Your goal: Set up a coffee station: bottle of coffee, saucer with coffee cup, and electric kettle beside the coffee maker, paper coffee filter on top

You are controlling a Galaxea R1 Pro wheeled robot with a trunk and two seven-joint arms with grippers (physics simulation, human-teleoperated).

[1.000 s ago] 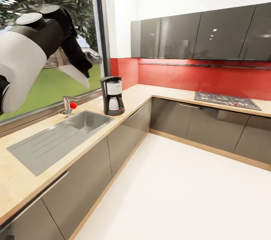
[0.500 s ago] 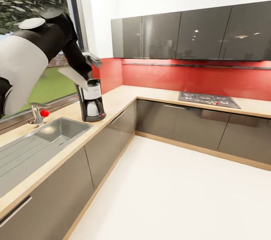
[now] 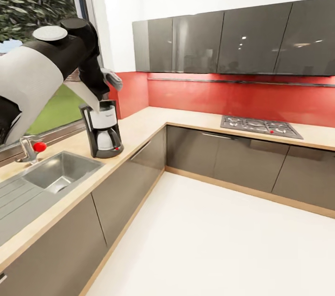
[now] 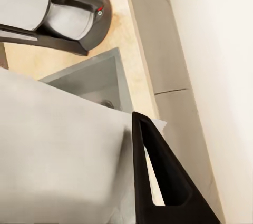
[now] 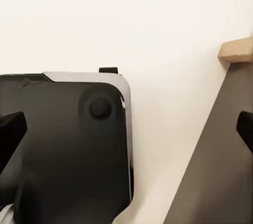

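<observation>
While the left gripper (image 3: 100, 96) hangs just above the coffee maker (image 3: 103, 129), it's clamped on the filter (image 4: 58, 155). Maker sits on the countertop (image 3: 139, 126) at approx 9 o'clock in head view, sink (image 3: 60, 170) at its 7. Right gripper (image 5: 126, 134): fingers apart, holding nothing.

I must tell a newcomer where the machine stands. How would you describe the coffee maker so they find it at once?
Start at the steel sink in the kitchen countertop under the window. Just beyond it stands the coffee maker: tall, dark-bodied, silver-white front, glass carafe, the one appliance standing on that worktop.
</observation>
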